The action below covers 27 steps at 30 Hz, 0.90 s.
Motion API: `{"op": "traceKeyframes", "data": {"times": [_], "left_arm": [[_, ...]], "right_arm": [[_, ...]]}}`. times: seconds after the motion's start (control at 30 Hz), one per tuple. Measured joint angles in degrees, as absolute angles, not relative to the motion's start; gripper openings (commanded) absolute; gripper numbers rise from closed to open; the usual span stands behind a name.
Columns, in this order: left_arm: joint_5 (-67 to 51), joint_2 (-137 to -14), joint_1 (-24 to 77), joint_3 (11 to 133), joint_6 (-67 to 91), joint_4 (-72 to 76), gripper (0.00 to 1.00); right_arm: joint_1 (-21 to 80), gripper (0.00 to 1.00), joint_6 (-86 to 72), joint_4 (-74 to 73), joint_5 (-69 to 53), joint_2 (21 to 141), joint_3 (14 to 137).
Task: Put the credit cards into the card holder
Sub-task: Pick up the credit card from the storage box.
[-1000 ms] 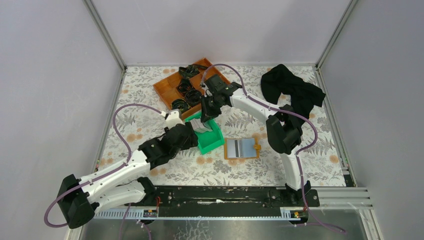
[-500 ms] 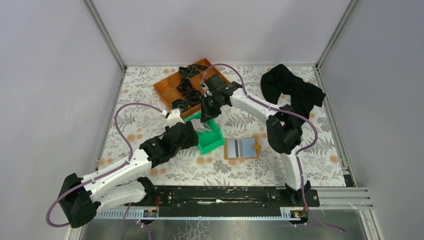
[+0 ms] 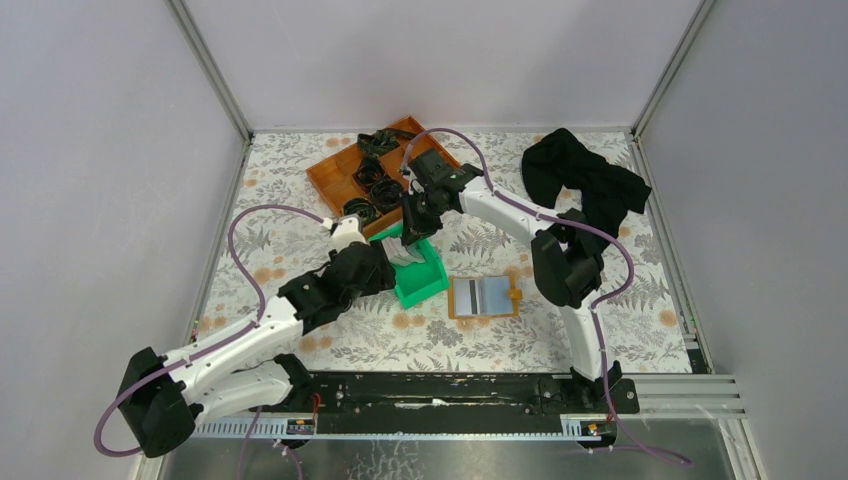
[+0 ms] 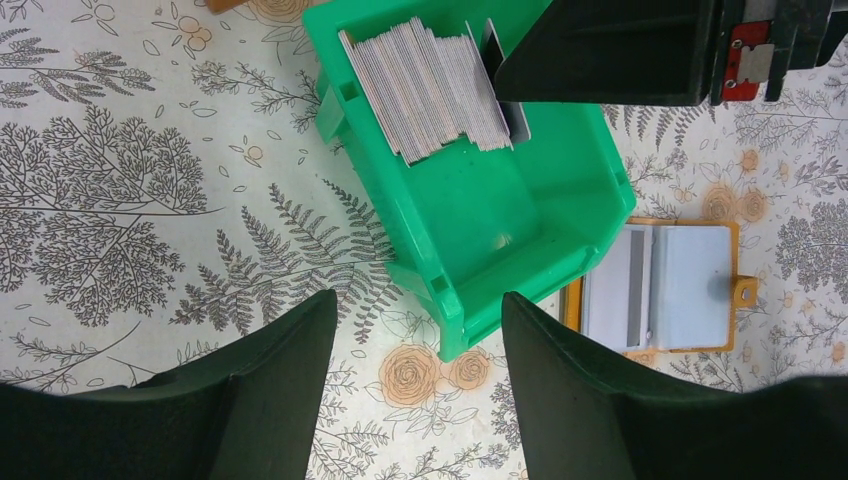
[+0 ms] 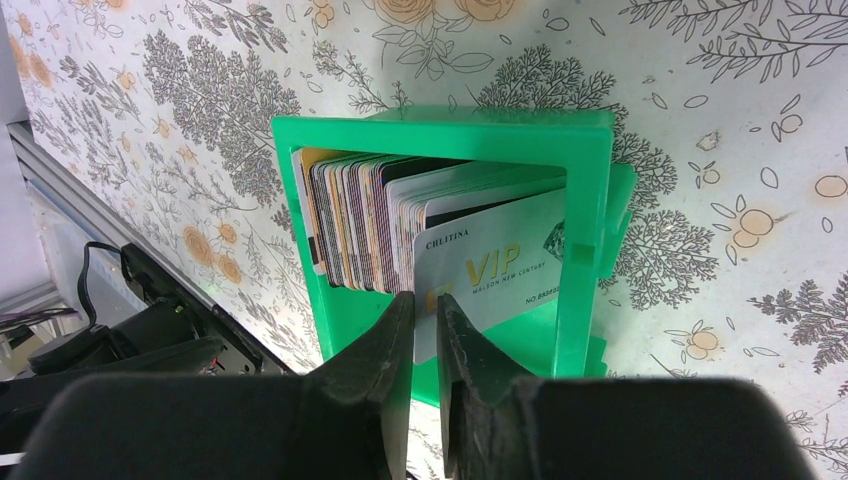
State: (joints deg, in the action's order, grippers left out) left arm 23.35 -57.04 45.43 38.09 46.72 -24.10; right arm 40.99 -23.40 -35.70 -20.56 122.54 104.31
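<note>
"CHLITINA" and gold "VIP" on the frontmost credit card (image 5: 500, 262)

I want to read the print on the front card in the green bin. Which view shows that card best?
The right wrist view: the front card faces the camera, gold "VIP" lettering legible, its edge between the right fingers. The left wrist view shows the cards only edge-on. The top view shows a pale sliver in the bin.

Both arms have white link shells with black joint housings, and a mauve cable loops along each. The right gripper (image 5: 425, 310) has matte black fingers.
</note>
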Motion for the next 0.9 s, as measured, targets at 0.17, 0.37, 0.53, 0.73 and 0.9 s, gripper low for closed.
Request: {"op": "traceKeyframes", "data": {"times": [0.17,0.37,0.53,0.73,0.9], "left_arm": [[23.20,-57.28,44.93,38.09,46.48,-23.97,0.68],[22.96,-57.65,44.53,38.09,46.33,-23.27,0.68],[22.87,-58.96,44.51,38.09,46.04,-22.33,0.68],[22.85,-60.51,44.21,38.09,45.36,-21.17,0.69],[22.63,-62.04,43.35,38.11,44.64,-19.73,0.69]], "right_arm": [[40.99,0.18,-23.16,-37.04,-19.07,122.69,105.30],[41.01,0.13,-21.96,-40.10,-15.20,122.69,108.01],[41.12,0.05,-20.34,-42.35,-11.25,122.69,109.71],[41.21,0.00,-18.52,-45.17,-7.46,122.69,109.78],[41.41,0.00,-17.63,-45.63,-6.52,122.58,109.78]]}}
